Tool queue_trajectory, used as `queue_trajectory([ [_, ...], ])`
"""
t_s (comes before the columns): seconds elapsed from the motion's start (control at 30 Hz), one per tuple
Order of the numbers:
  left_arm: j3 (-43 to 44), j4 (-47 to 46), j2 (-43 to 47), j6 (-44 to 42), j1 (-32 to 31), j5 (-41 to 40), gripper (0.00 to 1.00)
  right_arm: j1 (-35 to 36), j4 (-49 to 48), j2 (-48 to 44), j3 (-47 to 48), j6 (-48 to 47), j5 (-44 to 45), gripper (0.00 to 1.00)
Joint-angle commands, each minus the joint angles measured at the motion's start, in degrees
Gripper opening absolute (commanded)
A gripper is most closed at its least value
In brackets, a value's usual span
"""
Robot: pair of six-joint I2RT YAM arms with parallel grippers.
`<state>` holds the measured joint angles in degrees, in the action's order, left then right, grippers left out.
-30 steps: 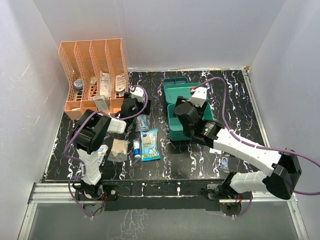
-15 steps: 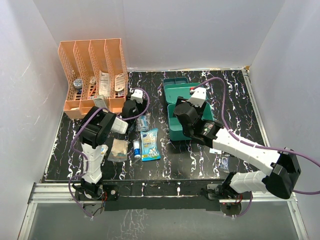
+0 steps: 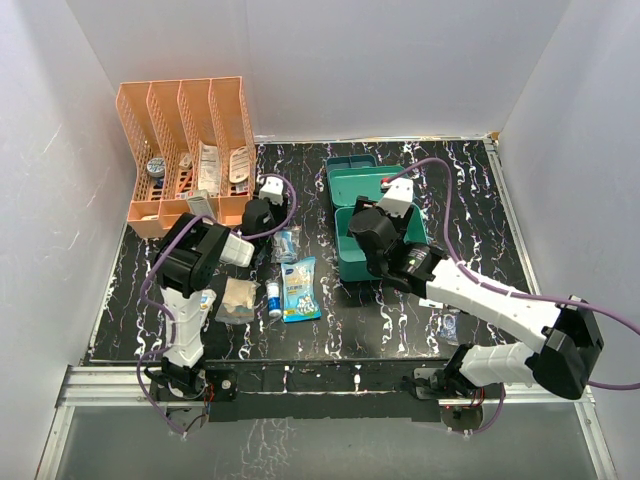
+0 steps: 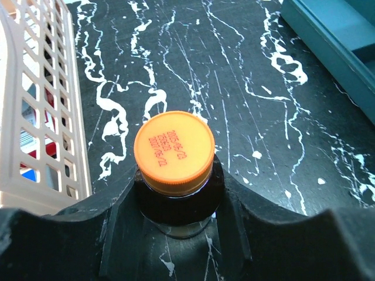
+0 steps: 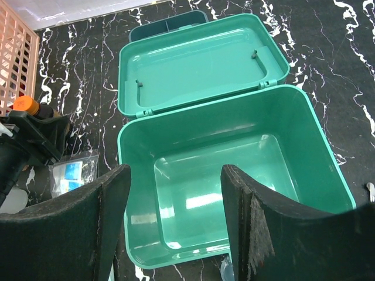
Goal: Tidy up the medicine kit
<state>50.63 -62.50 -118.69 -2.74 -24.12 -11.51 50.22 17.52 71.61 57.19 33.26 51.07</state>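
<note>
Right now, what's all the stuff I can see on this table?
table: one, black marbled, under everything.
rack: one, orange, far left.
supplies: at least four, mixed, in the rack's slots.
kit: one, teal, lid open, right of centre.
tray: one, darker teal, behind the kit's lid.
bottle: one, dark, orange cap, beside the rack.
bag: one, clear and blue, centre.
packet: one, blue and yellow, nearer than the bag.
small bottle: one, white, blue cap, left of the packet.
beige packet: one, beige, left of the small bottle.
clear packet: one, clear, near right.
arms: two, black and white, near edge; left tool straddling the bottle, right tool open above the kit.
</note>
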Motion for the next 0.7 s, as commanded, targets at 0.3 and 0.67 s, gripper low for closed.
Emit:
queue_trajectory([
  [0.3,5.6,27.5,17.9,-0.2,0.0,16.4,0.0,0.3,-1.0,-3.1,-0.7,2.6,2.7,0.6],
  [0.67,19.0,56.4,27.8,2.5,-0.4,25.3,0.0,0.3,2.2,-3.2,1.8,4.9,6.5,0.6],
])
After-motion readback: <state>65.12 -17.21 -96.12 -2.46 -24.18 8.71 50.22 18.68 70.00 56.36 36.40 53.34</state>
